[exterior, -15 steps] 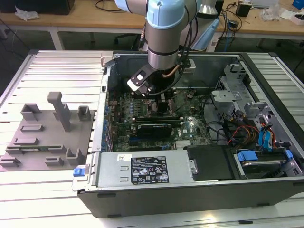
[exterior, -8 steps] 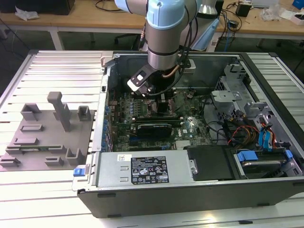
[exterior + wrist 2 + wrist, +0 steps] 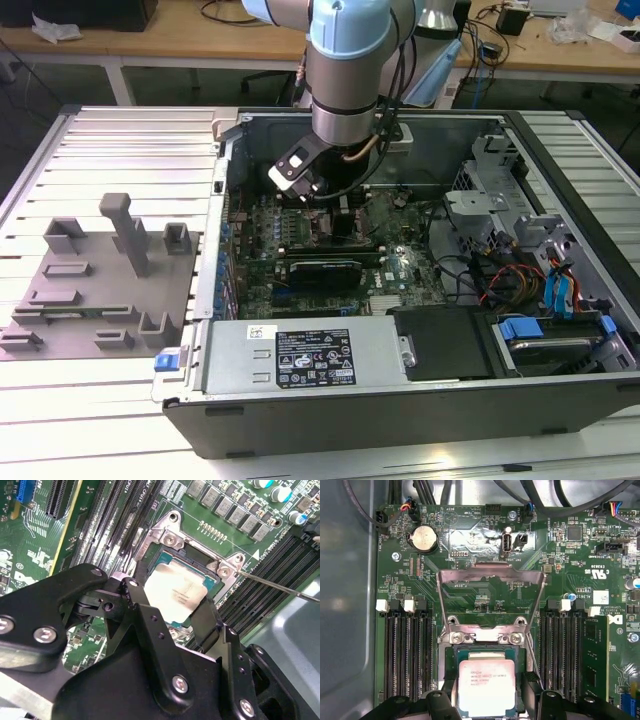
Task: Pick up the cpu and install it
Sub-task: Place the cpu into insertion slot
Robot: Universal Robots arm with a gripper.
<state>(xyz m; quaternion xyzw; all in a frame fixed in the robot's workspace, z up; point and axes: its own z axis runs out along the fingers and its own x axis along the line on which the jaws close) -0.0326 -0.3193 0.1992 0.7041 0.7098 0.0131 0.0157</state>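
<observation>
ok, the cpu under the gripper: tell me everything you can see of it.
The small flat square cpu has a silvery-white metal lid with dark print and a thin green rim. In both wrist views it sits over the black socket frame on the green motherboard, whose metal retention plate stands flipped open. The black gripper straddles it; contact cannot be told.

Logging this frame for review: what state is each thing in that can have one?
cpu, not gripped, in the socket
pincer, part open around the cpu
load plate, swung up, open
computer case, side open
memory module, seated in its slot
</observation>
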